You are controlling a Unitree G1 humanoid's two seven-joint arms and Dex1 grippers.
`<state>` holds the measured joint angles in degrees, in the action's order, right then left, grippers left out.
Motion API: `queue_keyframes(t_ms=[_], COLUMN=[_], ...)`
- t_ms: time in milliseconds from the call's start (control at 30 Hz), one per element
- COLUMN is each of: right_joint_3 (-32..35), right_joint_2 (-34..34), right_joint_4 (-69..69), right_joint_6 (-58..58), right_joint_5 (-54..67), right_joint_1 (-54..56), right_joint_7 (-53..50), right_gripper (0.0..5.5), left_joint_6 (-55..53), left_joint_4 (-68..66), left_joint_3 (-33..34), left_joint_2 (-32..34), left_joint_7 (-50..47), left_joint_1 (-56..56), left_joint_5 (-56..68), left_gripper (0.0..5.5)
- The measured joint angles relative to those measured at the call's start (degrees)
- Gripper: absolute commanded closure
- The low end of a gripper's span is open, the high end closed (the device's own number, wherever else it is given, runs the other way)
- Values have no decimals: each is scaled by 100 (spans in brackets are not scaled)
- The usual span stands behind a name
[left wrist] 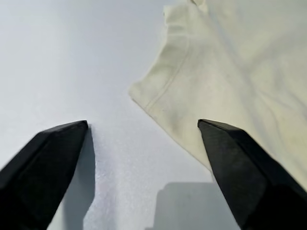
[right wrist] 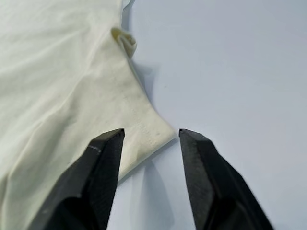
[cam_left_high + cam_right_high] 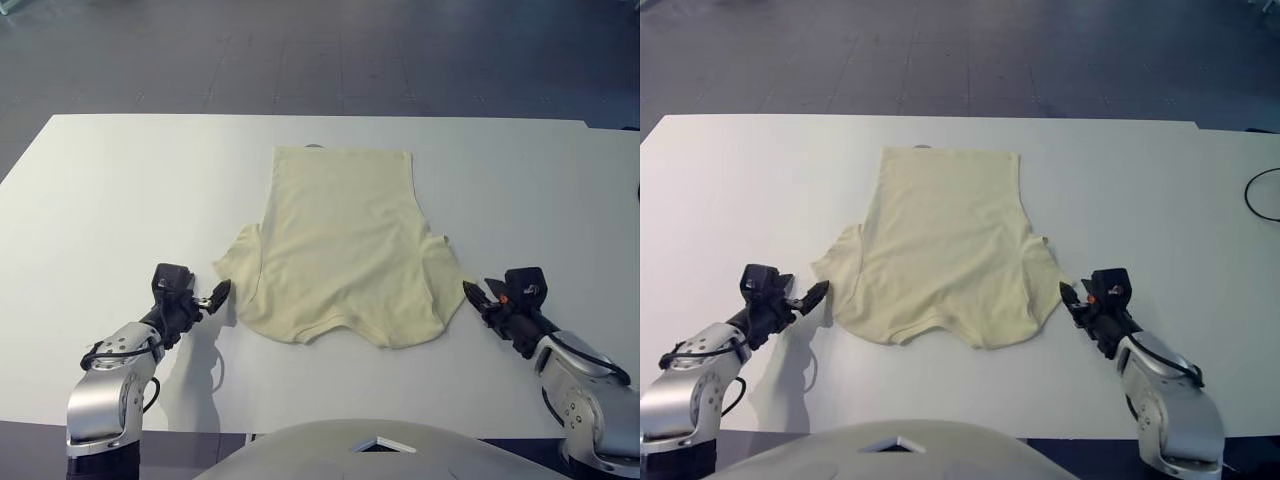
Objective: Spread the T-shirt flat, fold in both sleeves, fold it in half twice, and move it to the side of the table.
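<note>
A pale yellow T-shirt [image 3: 340,240] lies spread on the white table [image 3: 120,190], hem toward the far side, neck and sleeves toward me. Its left sleeve [image 1: 192,72] ends just beyond my left gripper [image 3: 218,294], which hovers open close to the sleeve tip, nothing between its fingers [image 1: 48,158]. My right gripper [image 3: 470,293] stands open at the right sleeve corner [image 2: 153,132], with the cloth's tip lying between its fingers [image 2: 100,167], not pinched. A small fold of fabric [image 2: 125,40] curls up along the right side seam.
The table's far edge [image 3: 320,118] borders a dark grey floor. Bare tabletop stretches wide to the left [image 3: 100,220] and right [image 3: 540,200] of the shirt. A black cable [image 3: 1262,195] loops at the far right edge.
</note>
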<state>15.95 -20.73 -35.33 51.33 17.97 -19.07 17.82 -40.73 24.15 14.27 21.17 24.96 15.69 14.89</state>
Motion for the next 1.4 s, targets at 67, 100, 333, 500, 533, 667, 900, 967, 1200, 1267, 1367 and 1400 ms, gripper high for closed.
queue_keyframes(t_ms=[67,100,333,500,533,667,900,967,1200,1267,1367,1400], right_joint_3=[13,28,257,321,333,364,381,379,327,309,323,356], right_joint_2=[33,52,264,292,292,292,294,296,422,437,424,406], right_joint_4=[82,123,284,284,283,299,360,357,412,447,443,418], right_joint_6=[43,78,584,687,699,723,755,806,957,968,1009,1060], right_joint_5=[28,49,376,458,467,468,496,551,733,745,792,827], right_joint_1=[71,107,373,423,436,495,511,532,701,748,748,743], right_joint_7=[-48,-72,-291,-371,-395,-466,-511,-511,-511,-514,-507,-497], right_gripper=[434,451,388,311,299,229,333,367,478,510,550,550], left_joint_6=[28,47,143,113,102,46,-33,-64,-80,-69,-51,-55], left_joint_4=[-113,-166,-355,-371,-373,-406,-581,-640,-739,-754,-765,-764], left_joint_3=[-31,-36,-34,-52,-55,-55,-134,-173,-231,-235,-234,-233], left_joint_2=[13,20,40,42,42,43,-4,-15,-12,-10,-2,7], left_joint_7=[-3,-4,-54,-54,-61,-87,-90,-89,-89,-88,-80,-76], left_joint_1=[-114,-156,-265,-310,-319,-376,-618,-701,-777,-790,-789,-786], left_joint_5=[1,1,12,96,99,120,312,348,476,504,509,519], left_gripper=[38,59,74,51,64,138,249,284,400,433,488,505])
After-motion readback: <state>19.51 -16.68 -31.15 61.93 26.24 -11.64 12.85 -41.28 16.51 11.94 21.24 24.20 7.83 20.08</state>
